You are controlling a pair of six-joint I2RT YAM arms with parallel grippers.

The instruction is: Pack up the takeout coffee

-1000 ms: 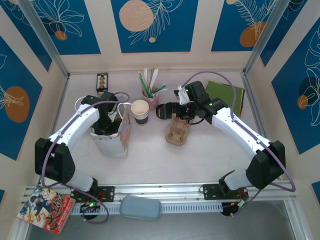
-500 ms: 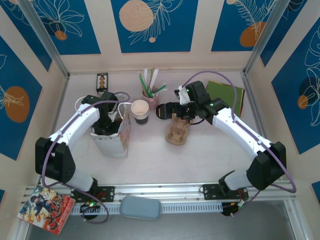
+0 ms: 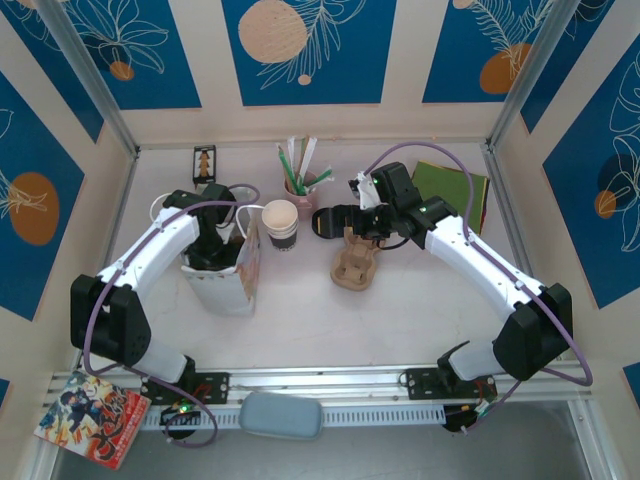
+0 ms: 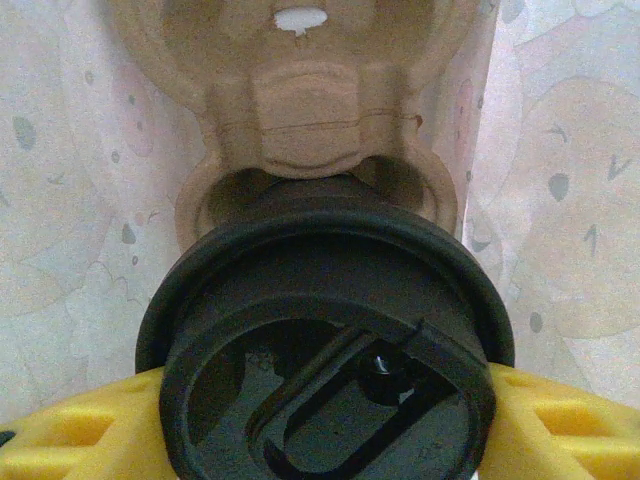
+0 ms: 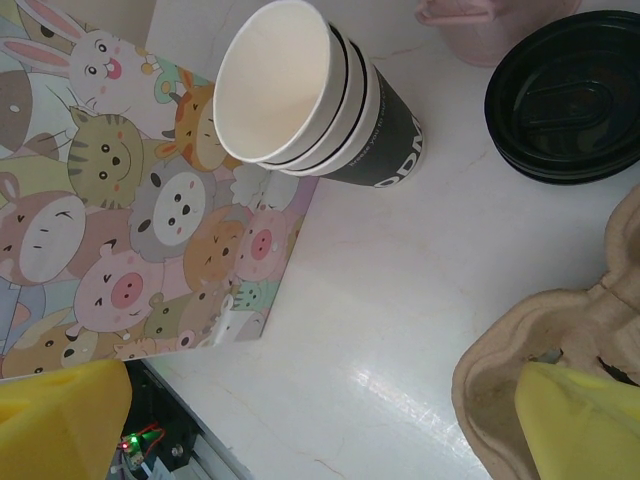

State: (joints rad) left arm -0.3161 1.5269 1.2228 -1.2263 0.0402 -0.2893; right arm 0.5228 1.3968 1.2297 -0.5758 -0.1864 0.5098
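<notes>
Black-lidded takeout coffee | clamped in left hand, inside bag | right hand spread apart

Reaches with the left arm down into the open top of the paper bag, left gripper clamped by its yellow fingers around the takeout coffee. Holds the right arm stretched out to the right of the bag, right gripper well above the table, jaws spread wide.
</notes>
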